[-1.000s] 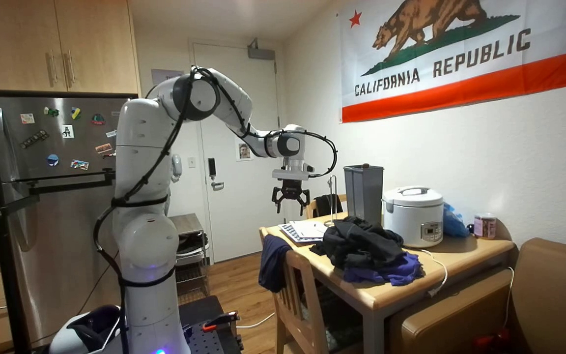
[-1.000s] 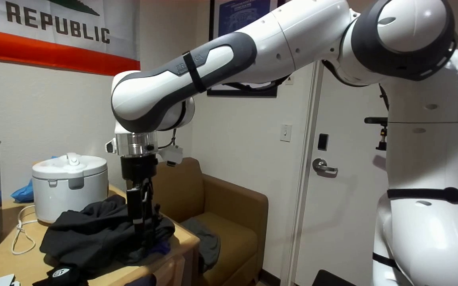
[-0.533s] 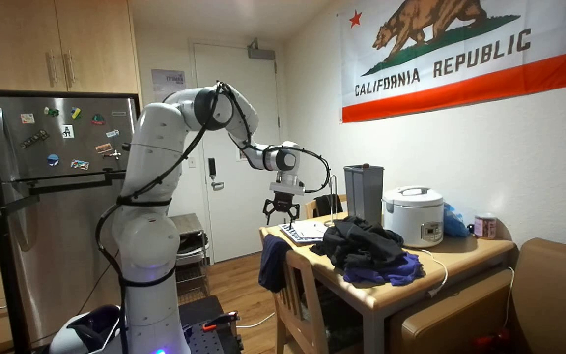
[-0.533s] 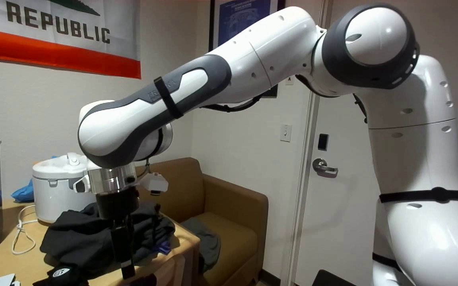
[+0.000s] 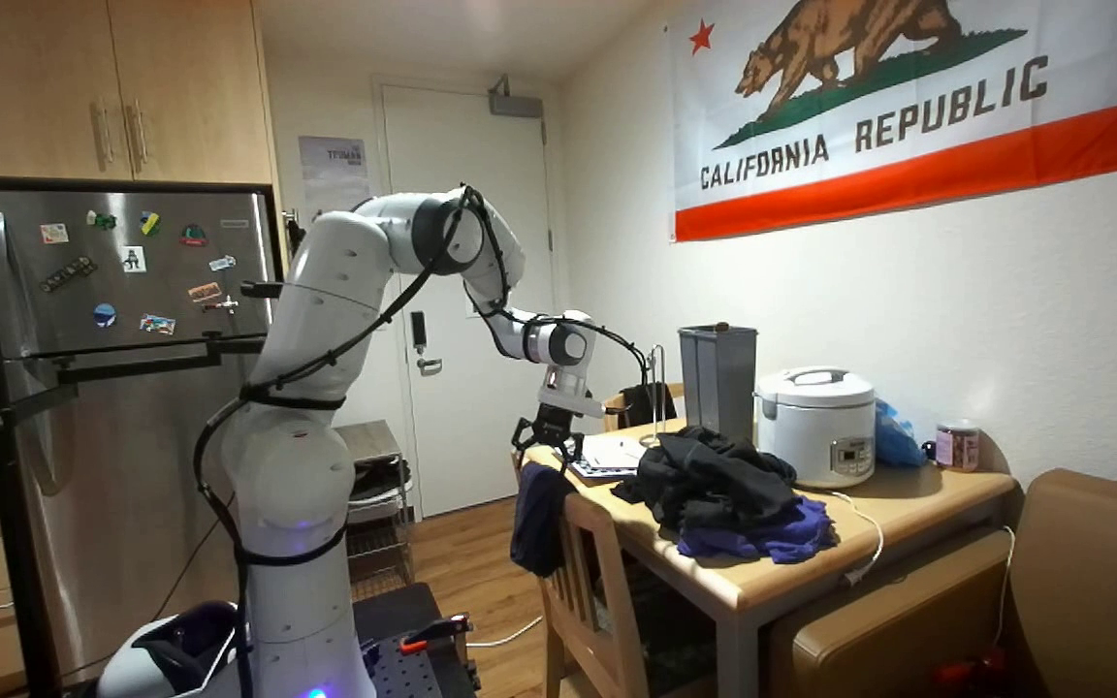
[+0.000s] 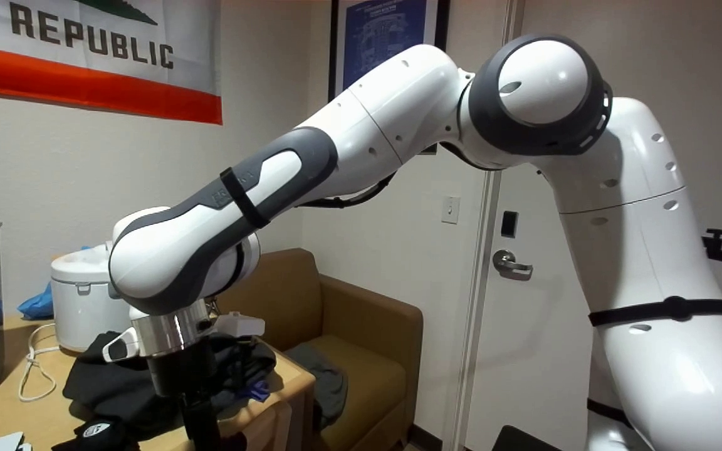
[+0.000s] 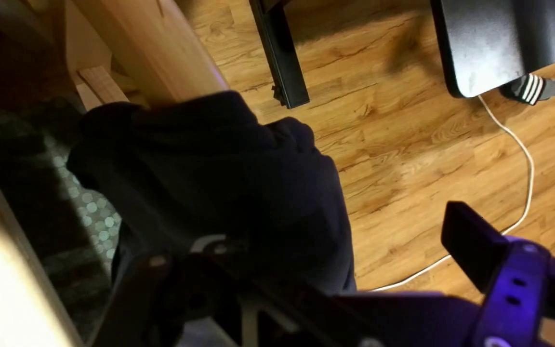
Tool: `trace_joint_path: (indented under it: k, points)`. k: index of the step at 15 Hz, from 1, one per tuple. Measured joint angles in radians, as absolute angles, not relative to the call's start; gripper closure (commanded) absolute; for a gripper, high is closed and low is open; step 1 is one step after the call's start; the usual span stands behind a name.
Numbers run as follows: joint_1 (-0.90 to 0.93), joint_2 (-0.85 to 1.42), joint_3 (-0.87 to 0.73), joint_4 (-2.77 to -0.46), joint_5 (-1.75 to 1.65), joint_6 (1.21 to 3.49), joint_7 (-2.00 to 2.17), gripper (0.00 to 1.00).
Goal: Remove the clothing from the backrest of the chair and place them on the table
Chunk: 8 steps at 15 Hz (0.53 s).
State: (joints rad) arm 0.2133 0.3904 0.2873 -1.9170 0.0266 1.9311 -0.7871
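Our gripper [image 5: 544, 460] hangs tilted just above the navy garment [image 5: 536, 528], jaws spread; whether it touches the fabric we cannot tell. The garment drapes over one end of the backrest of the chair [image 5: 614, 582], and the other end of the rail shows bare wood. In the wrist view we see a stretch of floor [image 7: 403, 168] between the garment's side and one finger [image 7: 475, 246], so there is room there; its partner is lost in shadow. Opposite, the dotted seat [image 7: 98, 217] shows in the gap between the garment and the edge of the table [image 5: 927, 494]. On the tabletop we have the black jacket [image 5: 709, 480] heaped over a violet cloth [image 5: 791, 535], which lies close to the front edge, with the cooker [image 5: 811, 436] just beside. The papers [image 5: 615, 452] lie near the edge by the chair.
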Motion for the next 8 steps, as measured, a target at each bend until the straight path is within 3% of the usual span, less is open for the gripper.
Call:
trace_joint_path:
  k: [1,3,8]
  points:
    - [0.211,0.4,0.287,-1.912,0.027,1.931,-0.805,0.0]
    - [0.206,0.418,0.287,-1.896,0.027,1.931,-0.828,0.28]
    - [0.201,0.445,0.287,-1.855,0.023,1.931,-0.843,0.66]
